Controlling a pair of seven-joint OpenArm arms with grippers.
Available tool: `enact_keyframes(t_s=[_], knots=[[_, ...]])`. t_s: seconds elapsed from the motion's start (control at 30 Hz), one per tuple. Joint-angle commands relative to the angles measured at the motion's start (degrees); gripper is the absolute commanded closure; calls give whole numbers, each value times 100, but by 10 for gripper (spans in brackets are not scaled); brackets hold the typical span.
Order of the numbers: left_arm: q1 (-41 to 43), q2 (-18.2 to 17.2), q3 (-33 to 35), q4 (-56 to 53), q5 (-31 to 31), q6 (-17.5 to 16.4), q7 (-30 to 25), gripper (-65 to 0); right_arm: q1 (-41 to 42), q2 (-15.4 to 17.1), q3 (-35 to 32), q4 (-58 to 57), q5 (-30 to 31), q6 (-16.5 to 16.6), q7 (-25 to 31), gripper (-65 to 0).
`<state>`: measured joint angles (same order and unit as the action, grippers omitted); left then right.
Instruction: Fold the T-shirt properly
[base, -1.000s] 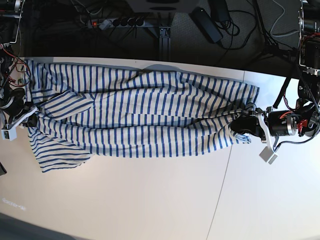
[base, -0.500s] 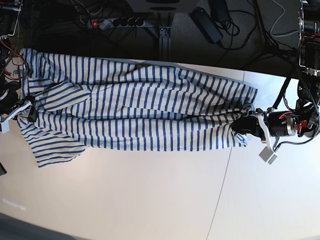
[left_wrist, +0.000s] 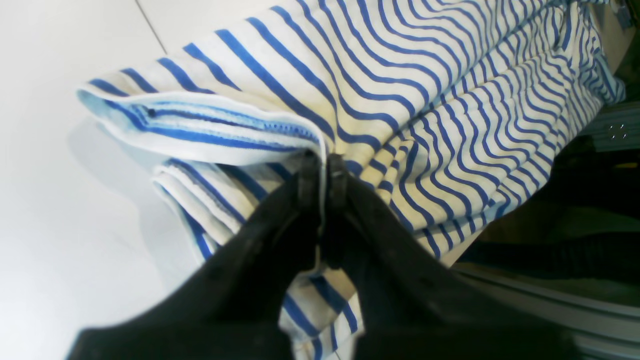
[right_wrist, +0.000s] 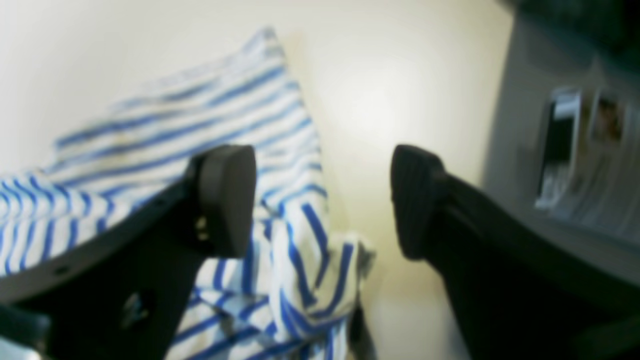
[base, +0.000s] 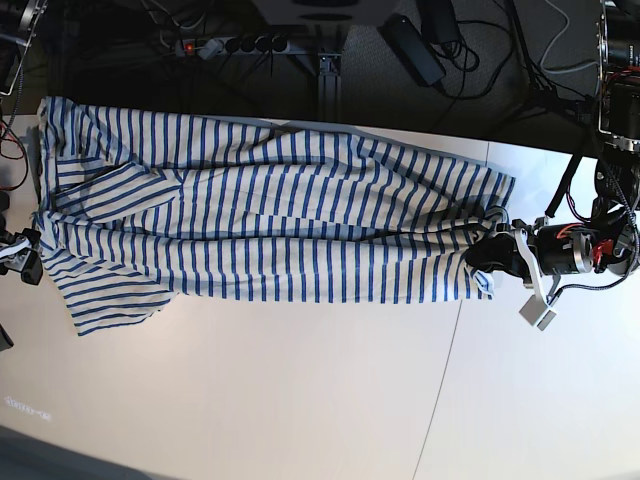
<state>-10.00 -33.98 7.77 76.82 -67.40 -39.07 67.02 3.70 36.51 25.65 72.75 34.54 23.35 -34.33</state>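
Note:
The white T-shirt with blue stripes (base: 270, 220) lies stretched lengthwise across the white table (base: 300, 400). My left gripper (base: 488, 256) is at the shirt's right end and is shut on its bunched hem; the left wrist view shows the jaws (left_wrist: 322, 175) pinching the folded edge of the T-shirt (left_wrist: 425, 90). My right gripper (base: 30, 262) is at the shirt's left end, just off the cloth. In the right wrist view it (right_wrist: 322, 200) is open, with the T-shirt (right_wrist: 295, 260) lying under it and nothing held between the pads.
The table's far edge (base: 420, 135) borders a dark floor with a power strip (base: 235, 45) and cables. The shirt's far left corner (base: 55, 115) reaches over that edge. A seam (base: 445, 350) runs across the table top right of the middle.
My right gripper has opened, let go of the shirt's left end and drawn back to the left. The shirt's left end has shifted toward the far edge. The left gripper keeps its grip.

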Motion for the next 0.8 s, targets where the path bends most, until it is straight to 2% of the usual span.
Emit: enact_keyframes(t_s=[0.0,0.17,0.47,0.63,0.77], knots=[[-109,-96,-50,87,-90,-93,-103,0,149,221,57,85,37,385,131,-422],[-111,-96,-50,87,-92,-93,-122,0,872,240,-170,-415,-214,387,247,-422],[-109,-96,-50,87,-92,-93,-116,0,2750,160,-1698,-3206,-907,385,977,-422],[-111,-96,-50,87,-101,-93,-98,0,3152,20,-2157,-4072,-1102,372,1060,-422],[-111,-96,-50,87,-151,-93,-103,0,3152,-284,-2216,-4317,-1526,378,1054,-422]])
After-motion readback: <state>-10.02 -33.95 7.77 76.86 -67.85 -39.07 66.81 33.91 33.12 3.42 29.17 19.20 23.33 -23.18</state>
